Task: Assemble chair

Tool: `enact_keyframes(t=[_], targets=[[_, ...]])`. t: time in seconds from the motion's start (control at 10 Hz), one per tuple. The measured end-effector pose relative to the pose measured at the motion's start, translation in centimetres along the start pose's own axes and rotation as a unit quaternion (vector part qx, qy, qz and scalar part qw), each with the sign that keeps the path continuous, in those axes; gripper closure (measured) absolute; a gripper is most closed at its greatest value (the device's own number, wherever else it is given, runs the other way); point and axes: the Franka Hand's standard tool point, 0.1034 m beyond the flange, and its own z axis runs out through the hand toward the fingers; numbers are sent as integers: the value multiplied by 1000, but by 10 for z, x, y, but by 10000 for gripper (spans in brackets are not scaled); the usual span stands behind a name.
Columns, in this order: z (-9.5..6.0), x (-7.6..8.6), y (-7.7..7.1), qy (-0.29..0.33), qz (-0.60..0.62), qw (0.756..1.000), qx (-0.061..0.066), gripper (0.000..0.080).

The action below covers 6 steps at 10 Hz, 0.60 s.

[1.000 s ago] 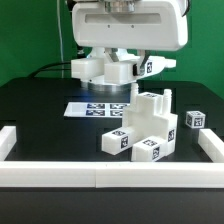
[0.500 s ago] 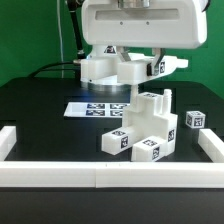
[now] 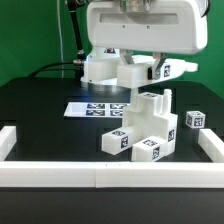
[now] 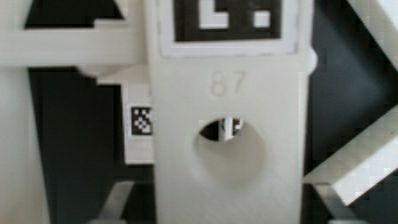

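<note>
Pincer (image 3: 137, 66) downward, tight on chair part (image 3: 162, 71)

The table (image 3: 40, 120) presents a matte black surface across the middle of the exterior view. A white border rail (image 3: 100, 176) runs along the lower part of the frame, with short returns at lower left and lower right. The marker board (image 3: 95, 108) lies flat left of centre. The partly built chair (image 3: 148, 128) stands right of centre, just beside that board. One small tagged white block (image 3: 195, 119) sits at far right, near the chair but apart from it.
</note>
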Motion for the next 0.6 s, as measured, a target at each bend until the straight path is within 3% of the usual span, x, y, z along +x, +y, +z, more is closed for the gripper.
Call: enact_keyframes(t=[0.6], targets=[[5,-10,-11,-2,-13,1000,-3,511]])
